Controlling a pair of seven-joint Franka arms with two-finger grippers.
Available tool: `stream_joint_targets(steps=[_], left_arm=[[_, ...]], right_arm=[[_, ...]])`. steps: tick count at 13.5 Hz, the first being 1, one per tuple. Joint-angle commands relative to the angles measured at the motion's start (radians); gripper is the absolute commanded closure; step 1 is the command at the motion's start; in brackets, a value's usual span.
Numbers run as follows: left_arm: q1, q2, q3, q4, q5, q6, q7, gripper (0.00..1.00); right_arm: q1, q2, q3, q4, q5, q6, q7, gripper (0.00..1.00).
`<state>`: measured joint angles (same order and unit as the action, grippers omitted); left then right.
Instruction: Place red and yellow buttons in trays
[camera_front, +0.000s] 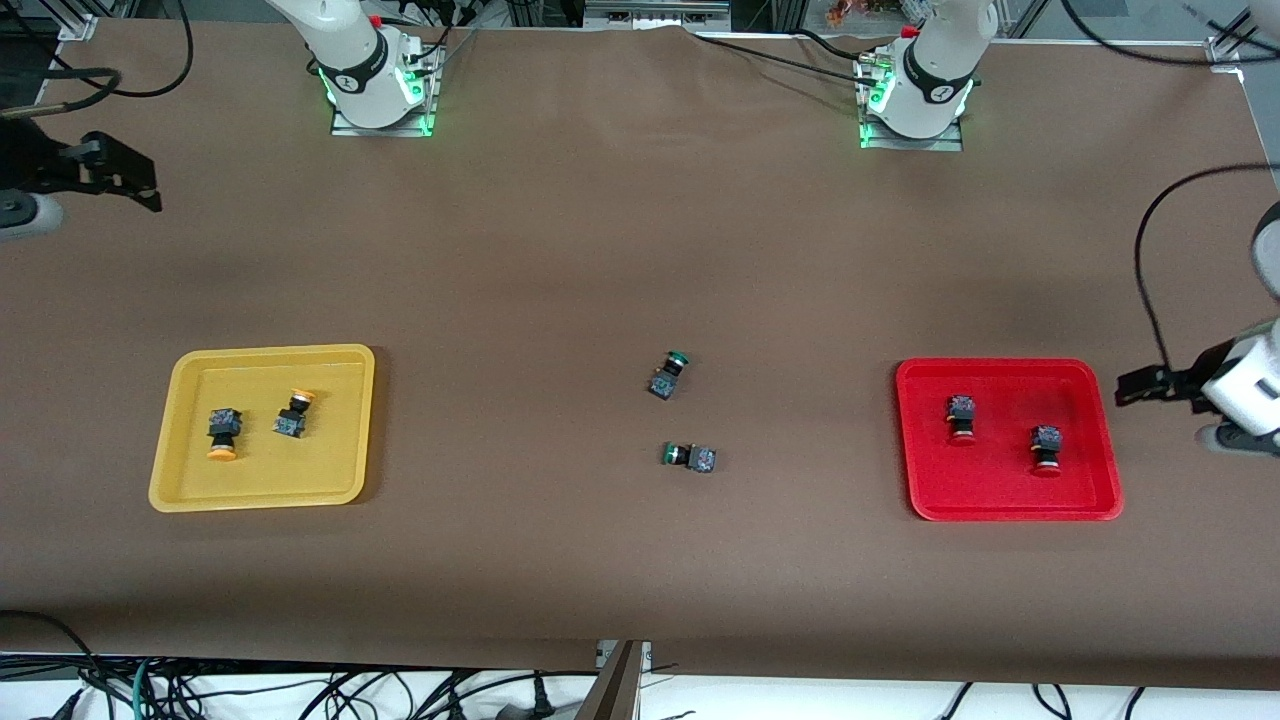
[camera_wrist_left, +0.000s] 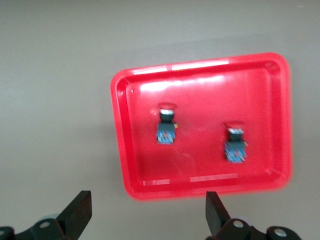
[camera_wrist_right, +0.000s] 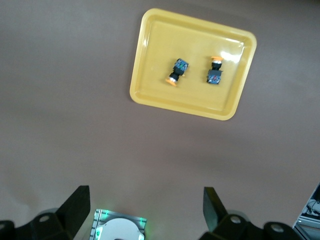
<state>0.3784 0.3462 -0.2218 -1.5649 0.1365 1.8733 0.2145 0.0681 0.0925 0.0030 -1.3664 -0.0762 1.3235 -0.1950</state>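
Left gripper (camera_wrist_left: 147, 217) is up beside the red tray (camera_front: 1103, 440), fingers apart, empty. Right gripper (camera_wrist_right: 145, 215) is up at the right arm's end, fingers apart, empty. Red buttons (camera_front: 962, 417) (camera_front: 1046, 449) lie in the red tray, yellow buttons (camera_front: 224, 432) (camera_front: 294, 412) in the yellow tray (camera_front: 185, 400). Two green buttons (camera_front: 668, 374) (camera_front: 690, 457) lie mid-table between the trays.

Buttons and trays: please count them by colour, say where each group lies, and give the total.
Red buttons: 2, in the red tray.
Yellow buttons: 2, in the yellow tray.
Green buttons: 2, on the table between the trays.
Trays: 2.
Total: 6 buttons, 2 trays, 8 things.
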Motion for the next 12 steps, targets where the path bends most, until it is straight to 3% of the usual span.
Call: stream_joint_targets(steps=[1, 5, 8, 12], left_arm=[[0.005, -0.117, -0.022, -0.021, -0.07, -0.107, 0.0, 0.0], [-0.039, -0.228, -0.015, -0.052, -0.118, -0.171, -0.001, 0.0], [-0.243, -0.292, 0.152, -0.075, -0.136, -0.193, -0.049, 0.0], [-0.44, -0.328, 0.304, -0.067, -0.138, -0.229, -0.103, 0.0]], right_arm=[[-0.027, -0.043, 0.023, -0.072, -0.011, 0.019, 0.063, 0.0], [-0.025, -0.007, 0.018, -0.051, -0.013, 0.025, 0.066, 0.0], [-0.022, 0.007, 0.02, -0.037, -0.013, 0.031, 0.065, 0.0], [-0.022, 0.012, 0.02, -0.036, -0.013, 0.032, 0.066, 0.0]])
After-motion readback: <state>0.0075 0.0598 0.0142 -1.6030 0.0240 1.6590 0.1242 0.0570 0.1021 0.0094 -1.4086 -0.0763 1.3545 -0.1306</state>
